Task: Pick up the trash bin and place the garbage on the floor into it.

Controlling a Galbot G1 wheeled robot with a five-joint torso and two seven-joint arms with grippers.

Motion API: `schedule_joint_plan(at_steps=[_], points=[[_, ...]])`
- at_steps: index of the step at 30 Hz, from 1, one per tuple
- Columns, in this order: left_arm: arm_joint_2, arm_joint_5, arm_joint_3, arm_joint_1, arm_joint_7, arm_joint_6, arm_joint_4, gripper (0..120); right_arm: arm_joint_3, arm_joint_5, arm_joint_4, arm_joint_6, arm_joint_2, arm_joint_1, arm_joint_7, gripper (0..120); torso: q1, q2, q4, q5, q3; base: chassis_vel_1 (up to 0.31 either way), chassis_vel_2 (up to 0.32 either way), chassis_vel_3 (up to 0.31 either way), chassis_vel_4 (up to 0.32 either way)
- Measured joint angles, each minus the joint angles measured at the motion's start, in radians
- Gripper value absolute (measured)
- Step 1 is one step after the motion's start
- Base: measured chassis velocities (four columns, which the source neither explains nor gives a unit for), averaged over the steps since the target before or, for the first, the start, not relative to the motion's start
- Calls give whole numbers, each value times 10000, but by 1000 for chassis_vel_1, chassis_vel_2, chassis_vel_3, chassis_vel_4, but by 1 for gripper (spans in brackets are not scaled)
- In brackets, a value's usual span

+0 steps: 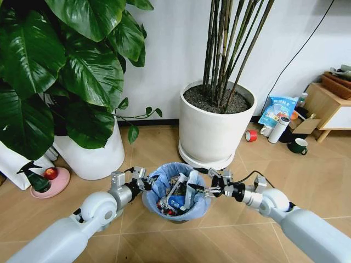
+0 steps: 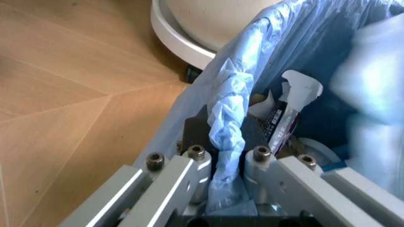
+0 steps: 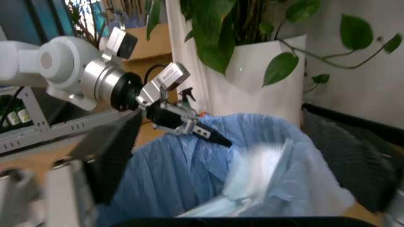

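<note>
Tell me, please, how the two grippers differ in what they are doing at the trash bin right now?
The left gripper is shut on the trash bin, clamping its blue-bagged rim; the right gripper grips no rim.
The left gripper sits at the bin's left edge, while the right gripper reaches in over the opening from the right side, its fingers above the garbage inside.
They are at different heights, the right one higher, facing each other across the bin.

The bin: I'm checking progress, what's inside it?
In the bin: a white-red tube, red and blue litter. The blue bag hides whatever lies deeper.
</note>
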Motion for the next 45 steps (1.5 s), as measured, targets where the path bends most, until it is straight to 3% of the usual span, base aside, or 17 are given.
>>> schedule_joint_plan(at_steps=[10, 27, 28, 31, 32, 34, 35, 37, 39, 45], points=[[87, -41, -256, 90, -41, 14, -34, 1, 933, 51, 293, -32, -434, -741, -19, 100, 0, 0, -1, 0, 1, 0, 0, 0, 0], [631, 95, -1321, 1092, -29, -58, -275, 1, 3357, 60, -89, 269, -45, -2479, 725, 100, 0, 0, 0, 1, 1, 0, 0, 0, 0], [805, 157, -1719, 1463, -21, -114, -406, 1, 4198, -111, -431, 364, 301, -2884, 1028, 100, 0, 0, 4, 0, 0, 0, 0, 0, 0], [933, 214, -2110, 1810, -1, -184, -512, 1, 5030, -192, -651, 333, 619, -3372, 1234, 100, 0, 0, 3, 4, 1, 0, 0, 0, 0], [999, 225, -2285, 1937, 12, -221, -528, 1, 5880, -462, -627, 346, 919, -3918, 1737, 100, 0, 0, 8, 8, 0, 0, 0, 0, 0], [1189, 320, -2444, 2031, 184, -370, -342, 1, 8121, -1424, -75, 443, 1840, -5578, 3348, 100, 0, 0, -6, -6, 0, 0, 0, 0, 0], [1189, 320, -2444, 2031, 184, -370, -342, 1, 8121, -1424, -75, 443, 1840, -5578, 3348, 100, 0, 0, -6, -6, 0, 0, 0, 0, 0], [1230, 460, -3053, 2600, 294, -458, -378, 1, 9030, -2127, 130, 796, 2588, -6401, 4081, 100, 0, 0, -16, -6, -1, 0, 0, 0, 0], [1226, 660, -3841, 3401, 376, -536, -521, 1, 9430, -2426, 163, 950, 3340, -6900, 4228, 100, -1, 1, -4, 2, -2, 0, 0, 0, 0], [1094, 994, -5126, 4691, 560, -637, -679, 1, 9632, -2430, 262, 884, 4511, -7364, 4319, 100, -1, 0, 4, 1, -1, 0, 0, 0, 0]])
